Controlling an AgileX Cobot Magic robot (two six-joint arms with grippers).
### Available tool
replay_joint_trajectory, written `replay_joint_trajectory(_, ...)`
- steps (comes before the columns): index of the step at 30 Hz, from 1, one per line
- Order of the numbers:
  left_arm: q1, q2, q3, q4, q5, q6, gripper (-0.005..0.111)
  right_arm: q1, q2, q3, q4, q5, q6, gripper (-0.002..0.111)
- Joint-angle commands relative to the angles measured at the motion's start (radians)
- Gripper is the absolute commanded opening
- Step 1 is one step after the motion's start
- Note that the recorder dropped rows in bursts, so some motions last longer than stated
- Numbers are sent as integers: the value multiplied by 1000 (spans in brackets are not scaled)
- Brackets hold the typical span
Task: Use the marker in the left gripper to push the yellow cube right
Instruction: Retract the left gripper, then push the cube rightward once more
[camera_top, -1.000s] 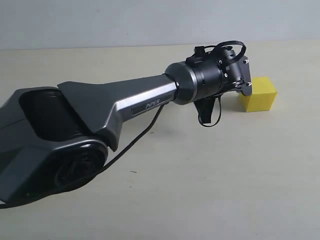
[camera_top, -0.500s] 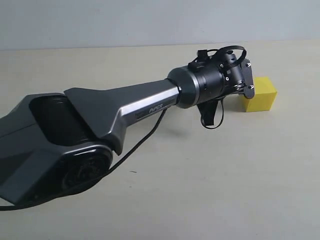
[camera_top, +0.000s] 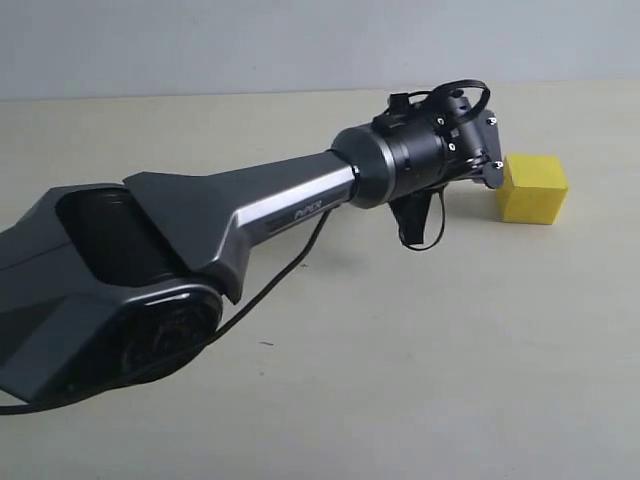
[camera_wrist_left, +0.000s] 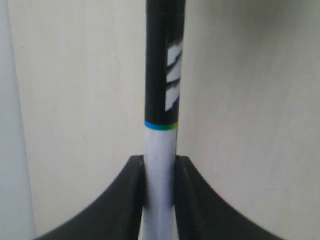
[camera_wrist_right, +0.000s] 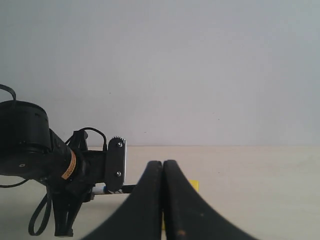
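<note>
Left wrist view: left gripper (camera_wrist_left: 160, 172) clamps marker (camera_wrist_left: 161, 75) | exterior: marker hidden, yellow cube (camera_top: 533, 189) at left gripper's 3 o'clock | right gripper (camera_wrist_right: 163, 172) closed, empty

The grey arm (camera_top: 250, 205) stretches low over the table (camera_top: 420, 350). The yellow cube (camera_top: 533, 188) sits just beyond its end effector (camera_top: 488, 165), seemingly touching. A black cable (camera_top: 420, 228) loops beneath the end effector.
</note>
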Motion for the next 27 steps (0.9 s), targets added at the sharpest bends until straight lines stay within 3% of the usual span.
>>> replay_joint_trajectory(1,24,-8,-6,-12,22,-10,0,-5,-7,5,-1,-4,-3,0)
replay_joint_trajectory(18,21,-8,-6,-51,51,14,0,-5,-7,5,-1,-4,-3,0)
replay_joint_trajectory(23,21,-8,-6,-143,49,150,0,-5,-7,5,-1,-4,-3,0)
replay_joint_trajectory(27,23,-8,-6,-233,10,168,0,-5,-7,5,-1,-4,-3,0)
